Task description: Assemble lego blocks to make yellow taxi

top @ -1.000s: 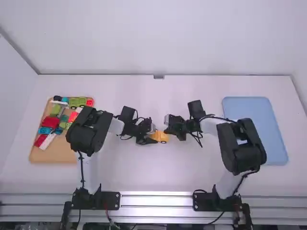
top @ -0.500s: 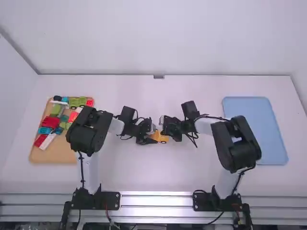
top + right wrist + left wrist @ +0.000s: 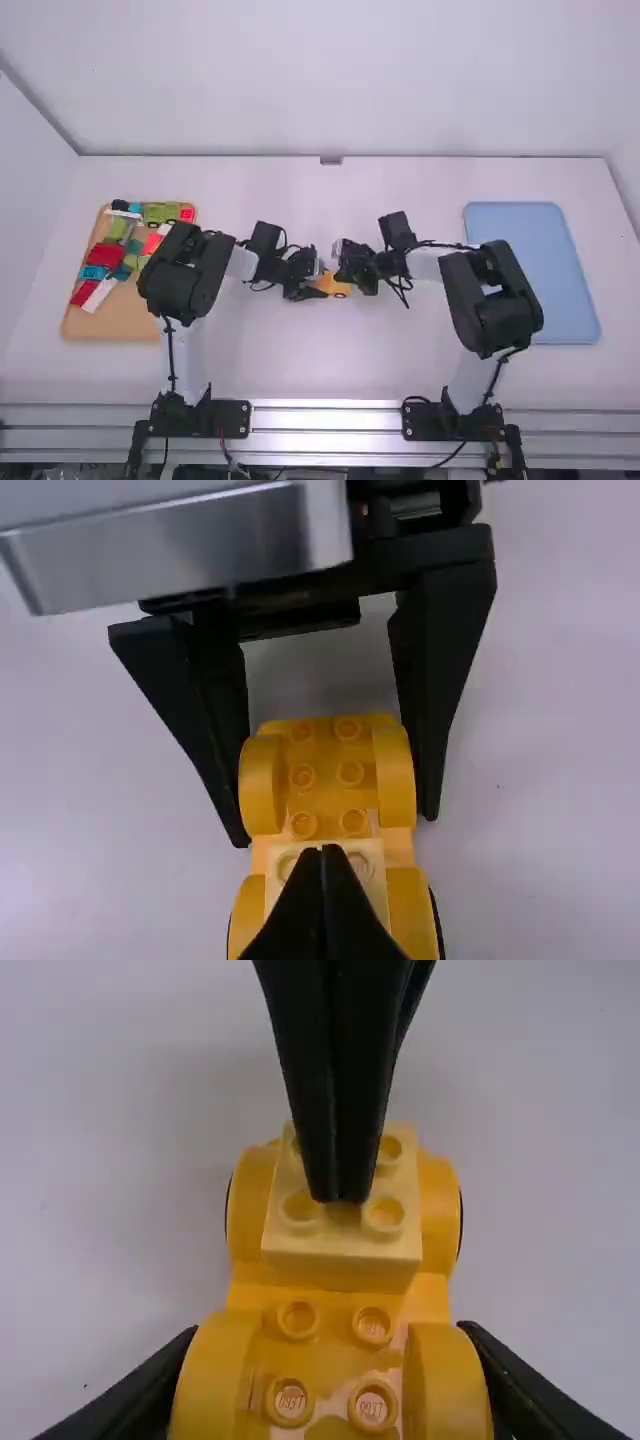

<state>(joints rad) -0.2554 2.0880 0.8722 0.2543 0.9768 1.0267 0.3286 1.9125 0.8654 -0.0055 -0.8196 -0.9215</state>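
Apparently partway along, we see a pale yellow studded block [image 3: 342,1262] sitting on an orange-yellow plastic car base [image 3: 330,1355] — firm pressing, perhaps further pieces, remain. Mid-table, the base runs lengthwise left to right, block end rightward. The black left gripper [image 3: 325,1385] clamps its sides; the black right gripper [image 3: 338,1197] — jaws together — touches the block.

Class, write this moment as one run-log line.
left gripper: jaws clamping orange car base by its sides | right gripper: jaws shut, at top of pale yellow block | block: on car base
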